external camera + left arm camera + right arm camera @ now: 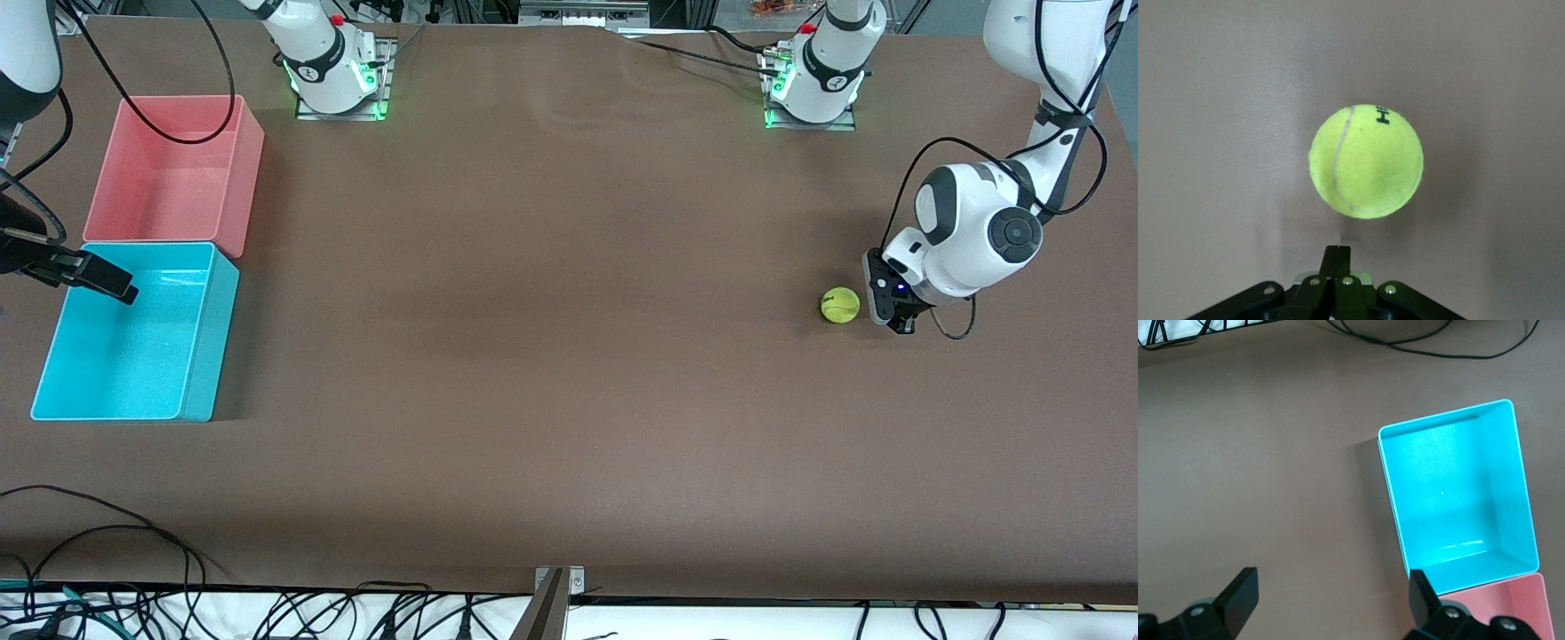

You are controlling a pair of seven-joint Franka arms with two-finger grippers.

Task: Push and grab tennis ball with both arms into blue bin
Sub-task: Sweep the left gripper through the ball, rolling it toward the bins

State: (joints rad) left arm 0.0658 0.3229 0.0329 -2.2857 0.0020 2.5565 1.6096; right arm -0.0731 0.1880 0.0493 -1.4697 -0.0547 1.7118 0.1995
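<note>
Front view, table [569, 356]: wide brown surface; the long bare stretch between ball and bin is where my push could go wrong.
Pink bin [178, 173]: touching the blue one, farther from the front camera; a ball rolling off line could end up against it.
Blue bin [133, 333]: at the right arm's end, nothing in it, tall walls; a rolled ball would stop at the wall, so a lift is needed.
Left gripper [893, 311]: mine, low on the table just beside the ball, fingers pressed together, holding nothing.
Right gripper [98, 276]: high above the table beside the blue bin, fingers wide apart, waiting; partly cut off at the picture edge.
Ball [840, 305]: on the table at the left arm's end, well apart from the bins; an off-centre nudge could send it sideways.
Hard to tell: whether my fingertips touch the ball; the left wrist view suggests a small gap.
</note>
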